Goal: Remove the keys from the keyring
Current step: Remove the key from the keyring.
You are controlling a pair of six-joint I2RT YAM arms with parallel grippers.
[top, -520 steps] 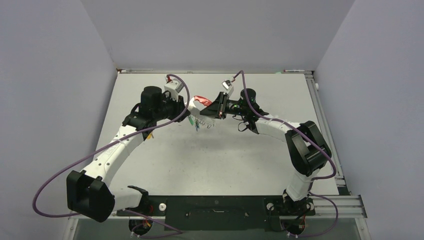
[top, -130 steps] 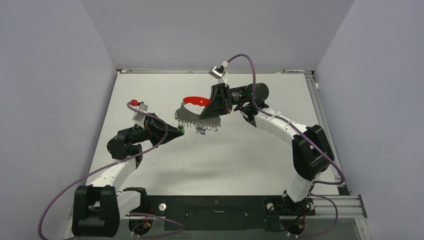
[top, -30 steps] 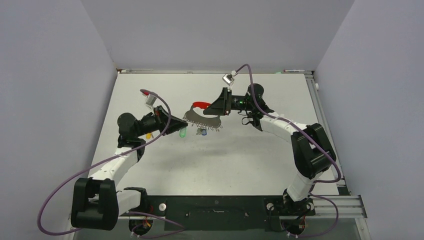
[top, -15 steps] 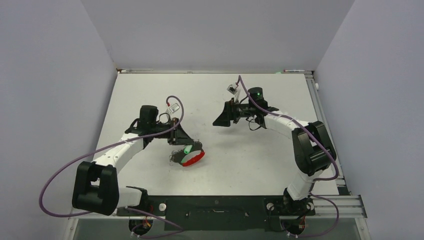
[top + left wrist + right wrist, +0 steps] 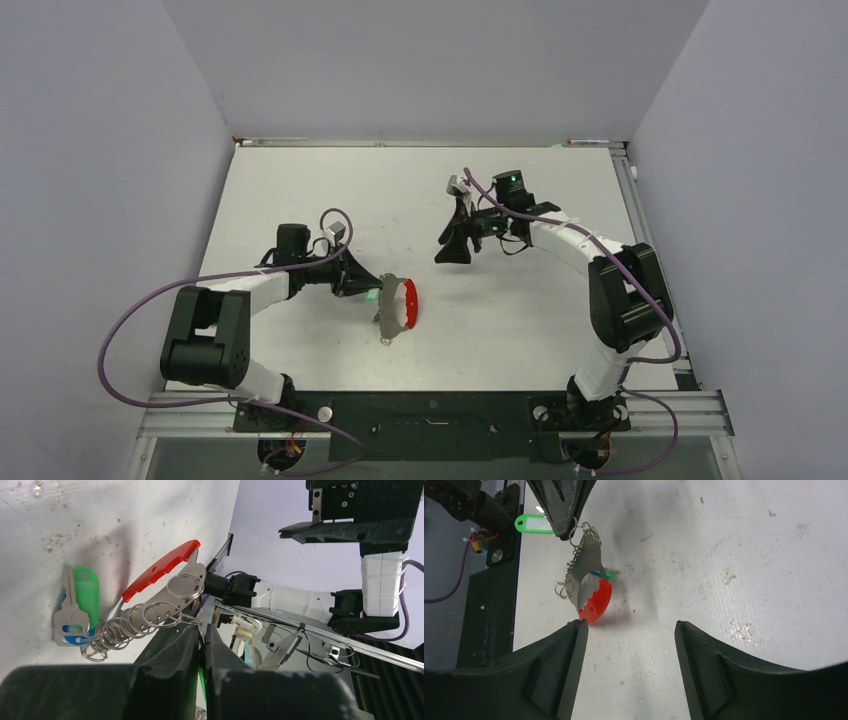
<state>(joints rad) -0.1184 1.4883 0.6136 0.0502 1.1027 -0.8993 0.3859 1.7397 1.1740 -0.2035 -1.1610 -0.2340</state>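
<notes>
Top external: white table (image 5: 520, 330), grey walls (image 5: 420, 60); left pincer (image 5: 372, 291) grips keyring (image 5: 400, 305).

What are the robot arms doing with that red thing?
The left gripper is pinched shut on the keyring, the metal piece with the red strap, holding it by one of its small rings. The keys, with green and blue tags, are not off it yet. The right gripper is open, empty and apart from it.
</notes>
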